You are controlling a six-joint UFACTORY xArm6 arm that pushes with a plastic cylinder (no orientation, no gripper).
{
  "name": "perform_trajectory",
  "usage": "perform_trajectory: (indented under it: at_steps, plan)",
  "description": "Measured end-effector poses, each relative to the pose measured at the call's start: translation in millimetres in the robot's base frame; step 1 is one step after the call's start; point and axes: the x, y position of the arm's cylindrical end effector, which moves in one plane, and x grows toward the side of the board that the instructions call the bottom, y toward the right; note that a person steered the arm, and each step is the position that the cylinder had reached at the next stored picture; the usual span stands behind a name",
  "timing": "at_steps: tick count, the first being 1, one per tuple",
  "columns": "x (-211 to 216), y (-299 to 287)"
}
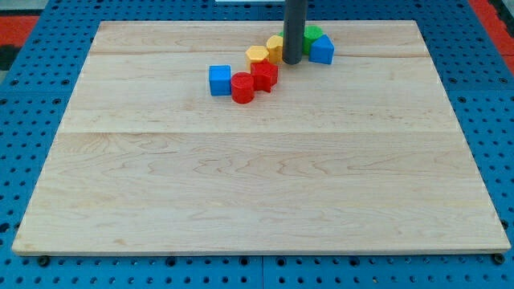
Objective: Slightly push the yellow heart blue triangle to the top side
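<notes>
The rod (294,28) is cut off by the view's top edge, so its mount does not show. It crosses in front of the block cluster and hides parts of some blocks. The yellow heart (275,47) shows for the most part on the rod's left side; its shape cannot be confirmed from what is visible. The green block (312,34) is partly hidden behind the rod and the blue one; its shape cannot be made out. The blue triangle (323,50) shows a slanted top, and its left edge is clear of the rod.

My tip (291,62) rests on the board (257,177) at the cluster's lower edge, between the yellow heart on its left and the blue triangle on its right, just beside both. Whether it touches either cannot be told. There are no fingers on this rod, so nothing is grasped.

Both task blocks lie near the board's top edge, slightly right of centre. A yellow hexagon (256,54) sits just left of the heart. Below it, a red block (264,75) of unclear outline adjoins a red cylinder (242,87), with a blue cube (219,79) touching it on the left.
</notes>
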Motion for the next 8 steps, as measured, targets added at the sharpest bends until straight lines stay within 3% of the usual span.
perform_trajectory:
  at_steps: [2, 4, 6, 7, 8]
  plan:
    - [-6.2, 77.7]
    - [-20.9, 70.9]
    - [-6.3, 31.1]
    - [6.9, 52.4]
    - [7.0, 169.7]
